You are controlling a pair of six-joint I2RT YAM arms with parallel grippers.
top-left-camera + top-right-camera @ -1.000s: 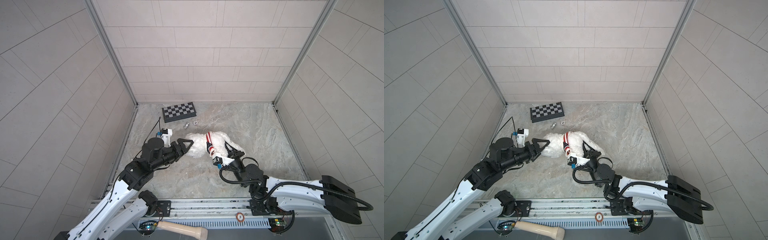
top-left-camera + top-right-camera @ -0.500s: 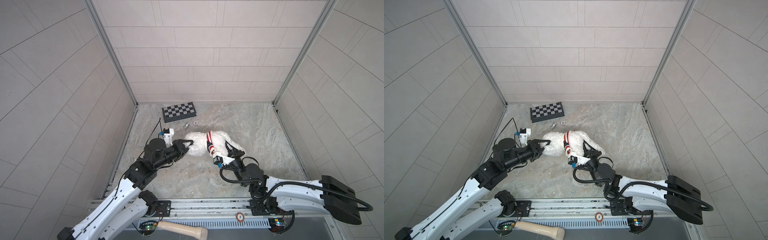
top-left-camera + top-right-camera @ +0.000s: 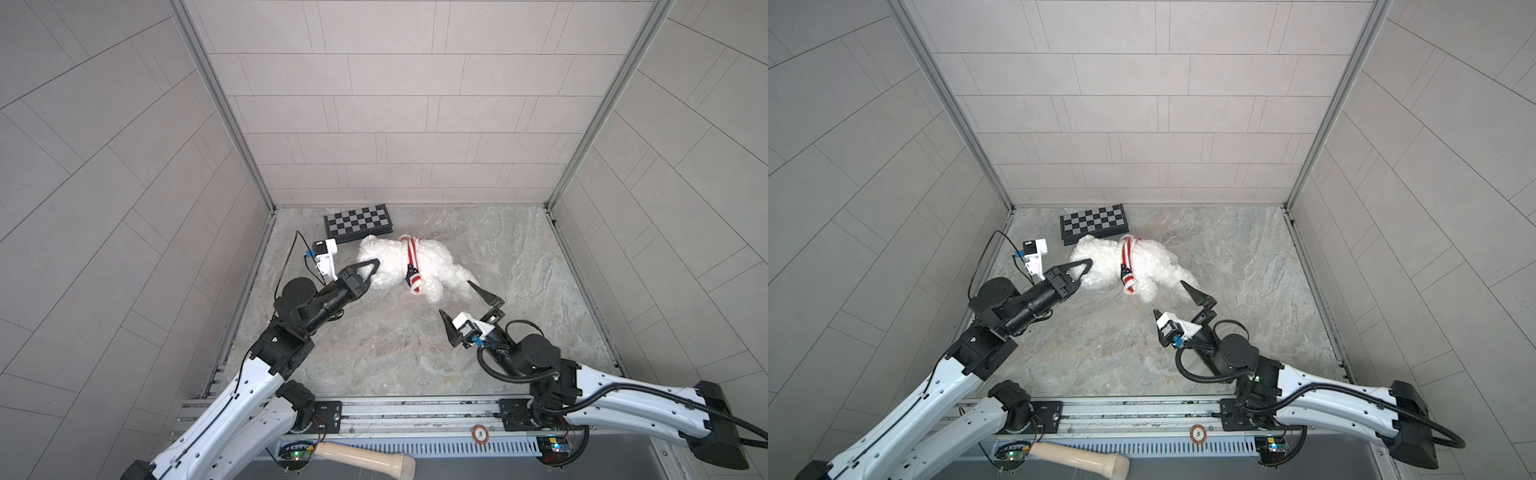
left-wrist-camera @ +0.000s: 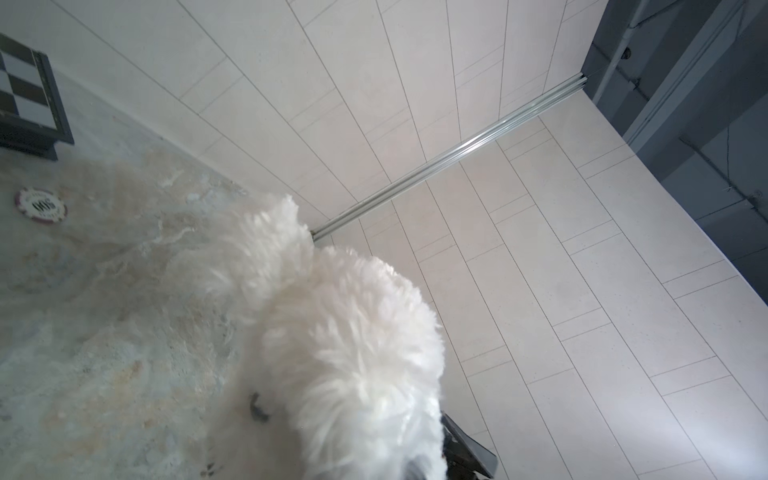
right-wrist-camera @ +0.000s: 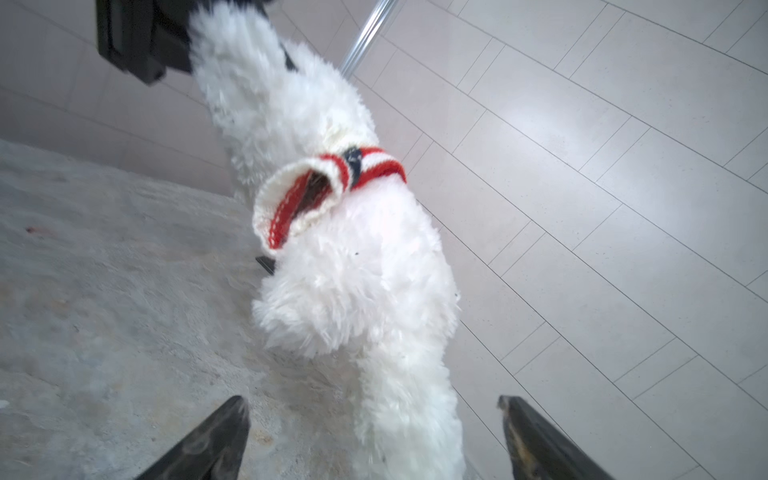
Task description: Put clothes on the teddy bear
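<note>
Teddy bear (image 3: pixel 388 259) in left jaws, right jaws spread

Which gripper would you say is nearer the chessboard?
Left. The left gripper clamps the teddy bear beside the chessboard; the right gripper hangs open past the bear's other end.

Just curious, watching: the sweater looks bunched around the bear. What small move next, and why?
Probably the right tool, open by the teddy bear, should reach and pinch the sweater at its loose edge; the left tool is shut on the head.
</note>
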